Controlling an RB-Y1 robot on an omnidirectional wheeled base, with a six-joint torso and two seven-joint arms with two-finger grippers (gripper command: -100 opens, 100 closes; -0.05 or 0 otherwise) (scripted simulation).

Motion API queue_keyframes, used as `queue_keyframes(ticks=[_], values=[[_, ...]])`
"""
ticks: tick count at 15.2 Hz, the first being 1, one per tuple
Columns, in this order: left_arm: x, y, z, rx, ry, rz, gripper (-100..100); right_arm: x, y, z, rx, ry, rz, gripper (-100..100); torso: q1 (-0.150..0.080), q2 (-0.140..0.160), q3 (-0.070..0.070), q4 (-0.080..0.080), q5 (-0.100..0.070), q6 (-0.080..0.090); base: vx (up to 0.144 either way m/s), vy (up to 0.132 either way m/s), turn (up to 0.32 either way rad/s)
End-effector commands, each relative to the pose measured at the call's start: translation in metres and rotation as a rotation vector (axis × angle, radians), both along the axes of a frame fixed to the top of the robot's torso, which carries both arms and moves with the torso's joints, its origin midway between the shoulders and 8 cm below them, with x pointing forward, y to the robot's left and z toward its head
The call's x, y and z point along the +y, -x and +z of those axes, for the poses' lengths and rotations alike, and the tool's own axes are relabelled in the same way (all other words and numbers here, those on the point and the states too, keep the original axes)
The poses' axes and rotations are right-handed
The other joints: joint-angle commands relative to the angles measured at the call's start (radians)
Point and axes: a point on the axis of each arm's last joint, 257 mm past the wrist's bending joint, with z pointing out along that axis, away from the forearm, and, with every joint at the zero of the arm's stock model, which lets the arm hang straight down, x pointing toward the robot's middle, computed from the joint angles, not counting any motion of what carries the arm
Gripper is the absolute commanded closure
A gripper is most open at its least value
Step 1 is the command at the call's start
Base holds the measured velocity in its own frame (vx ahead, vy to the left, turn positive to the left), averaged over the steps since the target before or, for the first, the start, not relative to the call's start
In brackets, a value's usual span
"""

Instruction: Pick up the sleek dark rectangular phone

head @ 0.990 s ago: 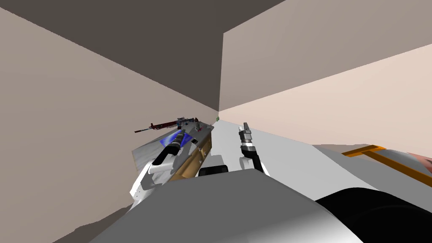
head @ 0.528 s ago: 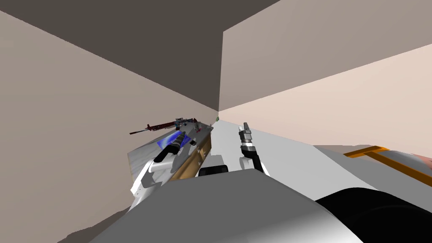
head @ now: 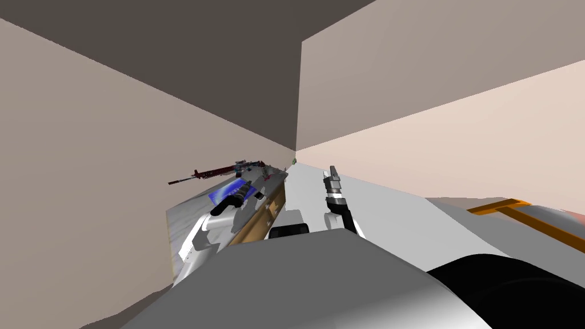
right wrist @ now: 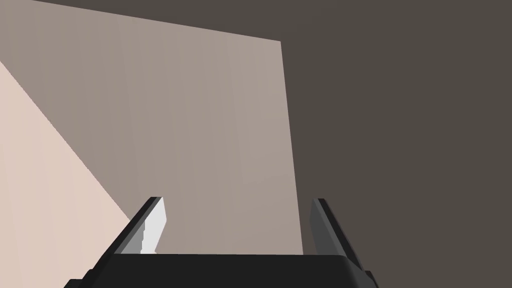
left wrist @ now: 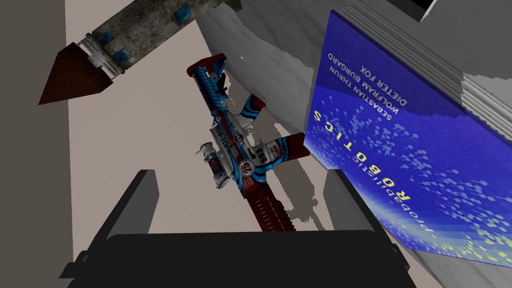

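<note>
Phone is too small to tell, likely on the worktop (head: 183,214) beside the blue book (left wrist: 400,165), where the open, empty left gripper (left wrist: 240,175) hangs, nearer than the open, empty right gripper (right wrist: 236,200).

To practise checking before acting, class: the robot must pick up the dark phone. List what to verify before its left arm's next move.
1. Left gripper open: ok.
2. Phone found ahead of it: cannot tell.
3. Correct target between its fingers: not ok, a red, white and blue toy rifle lies there.
4. Blue book apart from the fingers: cannot tell, it looks close.
5. Right gripper open, raised aside: ok.
</note>
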Motion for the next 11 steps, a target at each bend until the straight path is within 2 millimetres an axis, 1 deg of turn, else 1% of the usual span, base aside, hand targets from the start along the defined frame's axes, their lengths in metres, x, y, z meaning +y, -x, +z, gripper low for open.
queue_keyframes(ticks=[1, 3, 4, 6, 7, 8, 10, 11], values=[[0.004, 0.001, -0.01, 0.047, -0.004, 0.005, -100, 0.0, 0.0, 0.0, 0.0, 0.0, 0.0, 0, 0.0, 0.0, 0.0, 0.0, 0.0, 0.0, 0.051, -0.035, 0.0], [0.006, 0.005, -0.018, 0.084, 0.001, 0.013, -100, 0.0, 0.0, 0.0, 0.0, 0.0, 0.0, 0, -0.001, -0.001, -0.001, 0.0, 0.0, 0.0, 0.05, -0.037, 0.001], [0.009, 0.005, -0.024, 0.11, -0.005, 0.013, -100, 0.0, 0.0, 0.0, 0.0, 0.0, 0.0, 0, 0.0, -0.001, 0.0, 0.0, 0.0, 0.0, 0.054, -0.044, -0.001], [0.011, 0.011, -0.033, 0.152, 0.001, 0.022, -100, 0.0, 0.0, 0.0, 0.0, 0.0, 0.0, 0, -0.001, -0.001, -0.001, 0.0, 0.0, 0.0, 0.056, -0.044, 0.004], [0.011, 0.011, -0.034, 0.156, 0.001, 0.022, -100, 0.0, 0.0, 0.0, 0.0, 0.0, 0.0, 0, -0.001, -0.001, -0.001, 0.0, 0.0, 0.0, 0.029, -0.015, 0.003], [0.015, 0.013, -0.042, 0.193, -0.002, 0.025, -100, 0.0, 0.0, 0.0, 0.0, 0.0, 0.0, 0, 0.0, 0.0, 0.0, 0.0, 0.0, 0.0, 0.04, -0.021, -0.001], [0.015, 0.018, -0.049, 0.228, 0.003, 0.031, -100, 0.0, 0.0, 0.0, 0.0, 0.0, 0.0, 0, 0.0, -0.001, 0.0, 0.0, 0.0, 0.0, 0.047, -0.032, 0.001], [0.019, 0.018, -0.055, 0.255, -0.001, 0.031, -100, 0.0, 0.0, 0.0, 0.0, 0.0, 0.0, 0, 0.0, 0.0, 0.0, 0.0, 0.0, 0.0, 0.055, -0.039, 0.003]])
